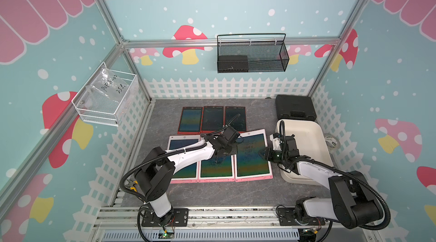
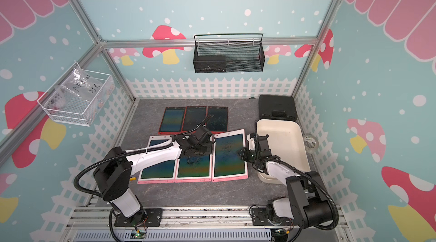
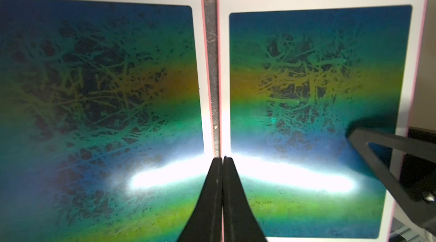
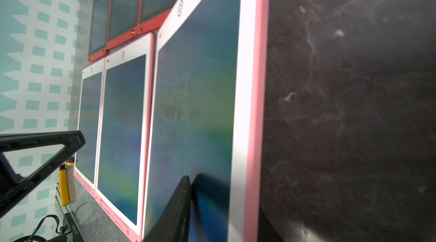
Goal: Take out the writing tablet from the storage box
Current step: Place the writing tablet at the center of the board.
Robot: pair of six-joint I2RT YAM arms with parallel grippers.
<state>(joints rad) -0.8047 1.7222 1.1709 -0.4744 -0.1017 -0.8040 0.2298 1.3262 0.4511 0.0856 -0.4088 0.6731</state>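
The walls (image 1: 236, 16) are blue-green with red mushrooms (image 1: 187, 34) and a white fence (image 1: 224, 88) painted low down. The floor (image 1: 212, 193) is grey stone. A black wire basket (image 1: 259, 52) hangs on the far wall and a white wire basket (image 1: 99, 114) on the left wall.

Clad in glossy white shells along the links of the left arm (image 1: 188, 155) and the right arm (image 1: 316, 170), with boxy matte-black housings at the joints. Trailed from base to wrist by black corrugated conduit (image 1: 122, 183). Bolted down through flat black base plates (image 1: 181, 216) with visible screws and thin loose wires. Tipped on the left gripper (image 3: 222, 160) with narrow black tapering fingers (image 3: 208, 203); on the right gripper (image 4: 133, 158) with a black finger (image 4: 73, 140) pierced by a triangular window. Lit by a small green lamp (image 1: 278, 156) near the right wrist.
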